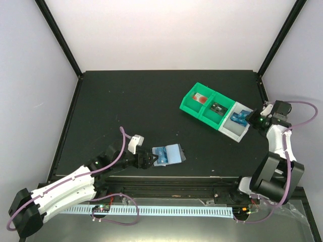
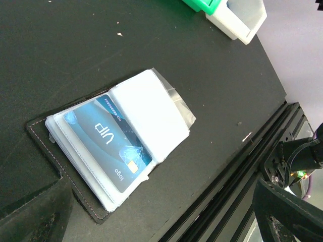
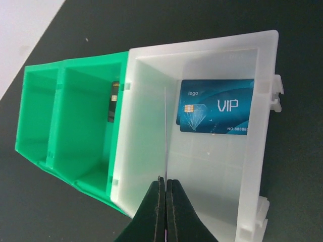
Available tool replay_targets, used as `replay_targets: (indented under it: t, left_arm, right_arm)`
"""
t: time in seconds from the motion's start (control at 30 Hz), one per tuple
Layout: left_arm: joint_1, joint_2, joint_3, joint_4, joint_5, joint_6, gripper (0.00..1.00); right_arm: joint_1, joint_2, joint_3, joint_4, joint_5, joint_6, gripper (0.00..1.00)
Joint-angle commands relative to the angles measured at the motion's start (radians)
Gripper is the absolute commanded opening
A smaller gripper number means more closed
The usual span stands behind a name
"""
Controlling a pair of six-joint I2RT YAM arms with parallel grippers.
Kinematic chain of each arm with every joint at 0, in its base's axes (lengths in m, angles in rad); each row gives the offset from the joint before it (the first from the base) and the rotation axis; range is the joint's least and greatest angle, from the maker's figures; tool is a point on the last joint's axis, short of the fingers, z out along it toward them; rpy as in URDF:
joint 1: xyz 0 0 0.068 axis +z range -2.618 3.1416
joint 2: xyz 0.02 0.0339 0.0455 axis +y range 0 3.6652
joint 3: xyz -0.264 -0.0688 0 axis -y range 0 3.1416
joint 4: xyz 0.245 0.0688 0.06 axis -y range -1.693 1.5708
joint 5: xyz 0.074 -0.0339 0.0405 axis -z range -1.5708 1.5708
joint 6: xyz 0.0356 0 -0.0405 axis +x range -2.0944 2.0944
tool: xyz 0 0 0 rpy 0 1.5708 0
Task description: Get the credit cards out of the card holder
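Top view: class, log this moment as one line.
left claw open at card holder, one card inside | right claw shut, seemingly on edge-on card, over white compartment holding blue card

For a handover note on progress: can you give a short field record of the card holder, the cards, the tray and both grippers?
card holder: pale blue-grey folding plastic sleeve, lying open on the black table
card in holder: one bright-blue plastic VIP card, tucked in the left panel
card in tray: blue VIP card lying flat in the white end compartment of the green-and-white tray
left gripper: open, facing the holder
right gripper: shut on a thin edge-on card, above the white compartment
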Motion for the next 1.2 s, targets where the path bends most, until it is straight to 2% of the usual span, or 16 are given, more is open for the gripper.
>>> replay_targets:
  t: [0.0,0.67,1.17]
  left_arm:
    - [0.005,-0.006,0.048,-0.008,0.01,-0.022,0.99]
    - [0.006,0.085,0.083,0.017,0.014,-0.013,0.99]
    - [0.006,0.128,0.107,0.005,0.002,0.0,0.99]
  right_arm:
    - [-0.006,0.065,0.043,0.034,0.007,-0.013,0.02]
    - [-0.005,0.297,0.14,0.078,-0.048,0.024,0.05]
    - [0.018,0.41,0.202,0.068,0.031,0.038,0.11]
